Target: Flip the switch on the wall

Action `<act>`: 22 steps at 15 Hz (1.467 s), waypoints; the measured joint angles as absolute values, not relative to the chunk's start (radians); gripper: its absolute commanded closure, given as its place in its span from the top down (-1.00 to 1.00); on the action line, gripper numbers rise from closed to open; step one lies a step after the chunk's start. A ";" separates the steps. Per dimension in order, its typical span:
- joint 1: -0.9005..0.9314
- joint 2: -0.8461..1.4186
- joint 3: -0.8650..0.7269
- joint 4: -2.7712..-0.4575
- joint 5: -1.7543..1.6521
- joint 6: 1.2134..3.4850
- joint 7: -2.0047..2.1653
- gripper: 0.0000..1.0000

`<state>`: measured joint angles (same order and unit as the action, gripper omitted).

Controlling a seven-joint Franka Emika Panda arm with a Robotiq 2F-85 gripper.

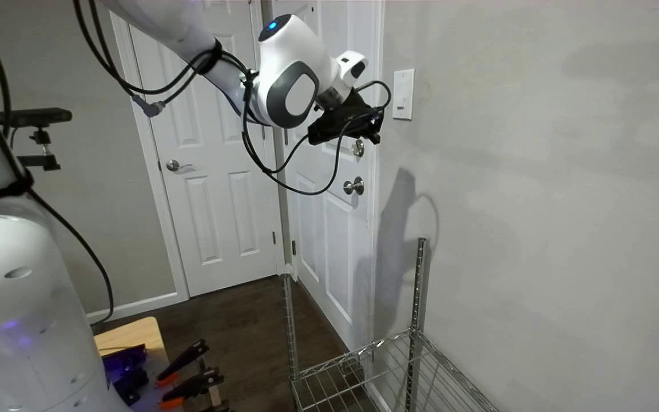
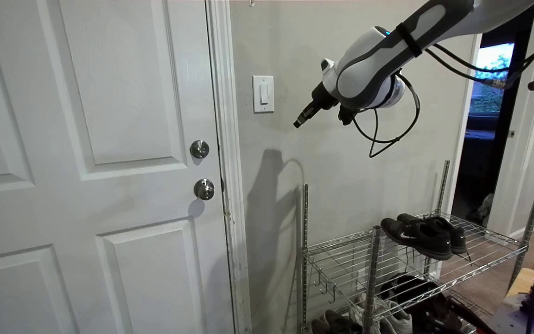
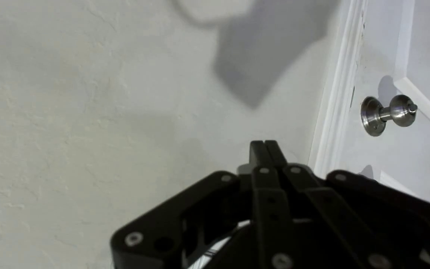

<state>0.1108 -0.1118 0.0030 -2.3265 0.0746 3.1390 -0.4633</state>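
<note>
The switch (image 1: 404, 94) is a small white upright plate with a rocker, on the light grey wall (image 1: 535, 171). It also shows in an exterior view (image 2: 263, 94), beside the door frame. I cannot tell which way the rocker is tipped. My black gripper (image 2: 297, 124) is to the right of the switch and lower there, apart from it. In an exterior view my gripper (image 1: 376, 139) appears left of and below the plate. In the wrist view the two fingertips (image 3: 263, 142) are together with nothing between them, pointing at the wall (image 3: 88, 130). The switch is out of the wrist view.
A white panelled door (image 2: 123, 93) with a round metal knob (image 2: 204, 189) and a deadbolt (image 2: 199, 149) is beside the switch. A wire shelf (image 2: 410, 297) with black shoes (image 2: 417, 236) stands against the wall below the arm. Cables (image 1: 329, 186) hang from the arm.
</note>
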 measured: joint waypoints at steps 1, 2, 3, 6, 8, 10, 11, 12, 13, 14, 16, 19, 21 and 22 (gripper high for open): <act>0.111 -0.112 0.003 -2.326 0.075 3.139 -0.463 -0.96; 0.111 -0.112 0.003 -2.326 0.074 3.139 -0.463 -0.96; 0.111 -0.112 0.003 -2.326 0.075 3.139 -0.463 -0.96; 0.106 -0.107 0.016 -2.314 0.069 3.166 -0.450 -0.96; 0.099 -0.096 0.028 -2.301 0.038 3.234 -0.412 -0.96; 0.087 -0.081 0.027 -2.291 -0.004 3.317 -0.347 -0.96; 0.072 -0.074 0.035 -2.288 0.000 3.348 -0.339 -0.96; 0.059 -0.069 0.047 -2.286 0.011 3.370 -0.339 -0.96; 0.051 -0.064 0.057 -2.285 0.027 3.387 -0.339 -0.96; 0.049 -0.059 0.067 -2.283 0.045 3.399 -0.339 -0.96; 0.050 -0.049 0.094 -2.277 0.077 3.416 -0.340 -0.96; 0.059 -0.028 0.138 -2.252 0.113 3.426 -0.344 -0.96; 0.059 -0.009 0.157 -2.226 0.133 3.431 -0.350 -0.96; 0.059 0.002 0.160 -2.212 0.144 3.433 -0.353 -0.96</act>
<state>0.0590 0.0018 0.1603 -2.2121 0.1438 3.4329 -0.3529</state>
